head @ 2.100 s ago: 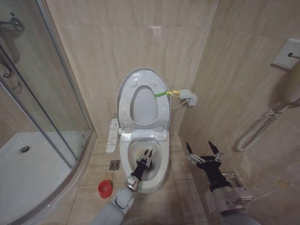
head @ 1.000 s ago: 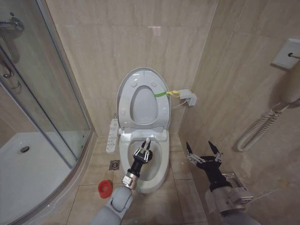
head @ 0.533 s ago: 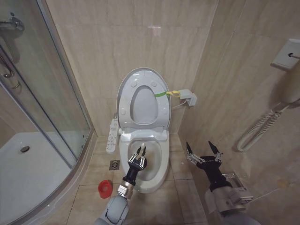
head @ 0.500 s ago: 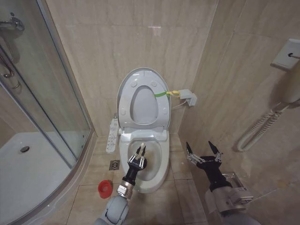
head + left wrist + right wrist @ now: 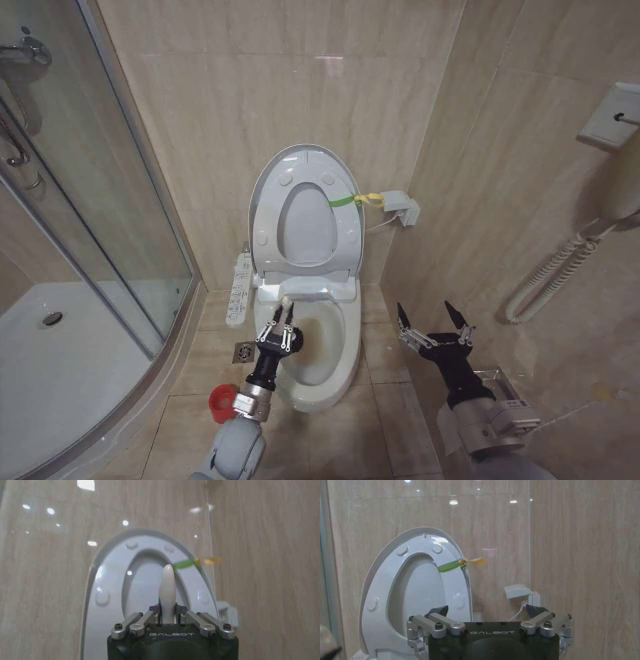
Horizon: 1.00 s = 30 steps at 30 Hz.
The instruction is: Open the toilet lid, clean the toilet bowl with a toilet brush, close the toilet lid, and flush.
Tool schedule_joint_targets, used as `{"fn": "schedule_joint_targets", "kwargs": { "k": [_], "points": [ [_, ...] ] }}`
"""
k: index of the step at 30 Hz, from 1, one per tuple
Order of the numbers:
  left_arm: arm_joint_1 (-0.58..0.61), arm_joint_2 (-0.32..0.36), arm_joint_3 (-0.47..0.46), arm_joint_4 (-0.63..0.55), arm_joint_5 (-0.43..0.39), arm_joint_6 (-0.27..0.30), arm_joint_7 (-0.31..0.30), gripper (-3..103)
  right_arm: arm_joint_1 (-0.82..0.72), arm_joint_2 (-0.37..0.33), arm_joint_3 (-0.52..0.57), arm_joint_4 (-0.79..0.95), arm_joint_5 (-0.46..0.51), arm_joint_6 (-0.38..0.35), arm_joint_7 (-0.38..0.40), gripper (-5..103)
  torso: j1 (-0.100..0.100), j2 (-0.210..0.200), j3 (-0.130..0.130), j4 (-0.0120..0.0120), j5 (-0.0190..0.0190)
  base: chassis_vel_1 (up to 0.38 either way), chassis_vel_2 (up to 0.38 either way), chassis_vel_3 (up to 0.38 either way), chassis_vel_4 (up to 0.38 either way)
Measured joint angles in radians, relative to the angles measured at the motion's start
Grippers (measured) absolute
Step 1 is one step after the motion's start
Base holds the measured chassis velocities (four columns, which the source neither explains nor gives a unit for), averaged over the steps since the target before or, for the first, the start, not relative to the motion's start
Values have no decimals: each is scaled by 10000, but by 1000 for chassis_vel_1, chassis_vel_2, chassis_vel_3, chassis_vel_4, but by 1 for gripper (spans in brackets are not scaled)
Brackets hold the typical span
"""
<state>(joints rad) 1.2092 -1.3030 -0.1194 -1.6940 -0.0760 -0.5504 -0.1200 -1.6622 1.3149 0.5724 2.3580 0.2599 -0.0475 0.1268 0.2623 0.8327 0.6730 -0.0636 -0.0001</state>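
We see the white ceramic oval toilet bowl (image 5: 335, 350) standing on the tiled floor in the corner, its rim smooth and rounded. Behind it the large glossy white plastic toilet lid (image 5: 268, 190) stands raised against the beige wall with the ring-shaped white seat (image 5: 345, 235) lying against it (a green strap (image 5: 345, 200) runs off the seat's edge), and small round bumpers show on the seat's underside.

Our left arm reaches up from the bottom of the head view, forearm sloping toward the bowl's near left rim. The left gripper (image 5: 281, 319) sits over that rim, fingers pinched onto the thin white stick handle of the toilet brush (image 5: 167, 588); in the left wrist view the handle rises straight between the fingers, its rounded tip against the raised seat. We cannot see the bristle end.

Our right arm waits on the floor side right of the toilet, well apart from it, and the right gripper (image 5: 432, 318) points forward with fingers spread wide, holding nothing.

The small round red cup-shaped holder (image 5: 222, 402) stands on the floor left of the bowl, just beside our left forearm.
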Motion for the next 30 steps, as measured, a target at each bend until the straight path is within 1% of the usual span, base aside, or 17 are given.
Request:
{"fn": "schedule_joint_targets", "kwargs": {
  "k": [3, 4, 7, 9, 12, 13, 16, 18, 21, 22, 23, 25, 26, 28, 29, 30],
  "points": [
    [542, 227, -152, -1085, -109, 83, -71, 19, 0, 0, 0, 0, 0, 0, 0, 100, 0, 0, 1, 1, 0, 0, 0, 0, 0],
    [542, 227, -152, -1085, -109, 83, -71, 19, 0, 0, 0, 0, 0, 0, 0, 100, 0, 0, 1, 1, 0, 0, 0, 0, 0],
    [1076, 401, -250, -2057, -118, 95, -95, 19, 0, 0, 0, 0, 0, 0, 1, 100, 0, 0, 0, 0, 1, 0, 0, 0, 0],
    [1218, 438, -283, -2267, -118, 98, -102, 19, 0, 0, -1, 0, 0, 0, -1, 100, 0, 0, 0, 0, 0, 0, 0, 0, 0],
    [1854, 540, -484, -3080, -60, 97, -127, 19, 0, 0, 0, 0, 0, 0, 0, 100, 0, 0, 0, 0, 1, 0, 0, 0, 0],
    [1854, 540, -484, -3080, -60, 97, -127, 19, 0, 0, 0, 0, 0, 0, 0, 100, 0, 0, 0, 0, 1, 0, 0, 0, 0],
    [2463, 609, -872, -3638, 2, 98, -184, 19, 0, 0, 0, 0, 0, 0, 0, 100, 0, 0, 0, 0, 1, 0, 0, 0, 0],
    [2573, 621, -969, -3699, 12, 91, -190, 19, 0, 0, 0, 0, 0, 0, 0, 100, 0, 0, 0, 0, 1, 0, 0, 0, 0],
    [3119, 655, -1680, -3848, -5, 5, -362, 19, 0, 0, 0, 0, 0, 0, 0, 100, 0, 0, 0, -1, 0, 0, 0, 0, 0],
    [3119, 655, -1680, -3848, -5, 5, -362, 19, 0, 0, 0, 0, 0, 0, 0, 100, 0, 0, 0, -1, 0, 0, 0, 0, 0],
    [3233, 660, -1878, -3855, -16, -6, -440, 19, 0, 0, 0, 0, 0, 0, 2, 100, 0, 0, 0, 1, 0, 0, 0, 0, 0],
    [3472, 663, -2344, -3859, 58, -29, -805, 19, 0, 0, 0, 0, 0, 0, 0, 100, 0, 1, 0, 1, -1, 0, 0, 0, 0],
    [3472, 663, -2344, -3859, 58, -29, -805, 19, 0, 0, 0, 0, 0, 0, 0, 100, 0, 1, 0, 1, -1, 0, 0, 0, 0],
    [3655, 654, -2805, -3724, 220, -17, -1325, 19, 0, 0, 0, 0, 0, 0, 0, 100, 0, 0, 0, -1, 0, 0, 0, 0, 0],
    [3655, 654, -2805, -3724, 220, -17, -1325, 19, 0, 0, 0, 0, 0, 0, 0, 100, 0, 0, 0, -1, 0, 0, 0, 0, 0],
    [3729, 637, -3024, -3586, 245, 12, -1617, 19, 0, 0, 0, 0, 0, 0, 0, 100, 0, 0, 0, 0, 0, 0, 0, 0, 0]
  ]
}}
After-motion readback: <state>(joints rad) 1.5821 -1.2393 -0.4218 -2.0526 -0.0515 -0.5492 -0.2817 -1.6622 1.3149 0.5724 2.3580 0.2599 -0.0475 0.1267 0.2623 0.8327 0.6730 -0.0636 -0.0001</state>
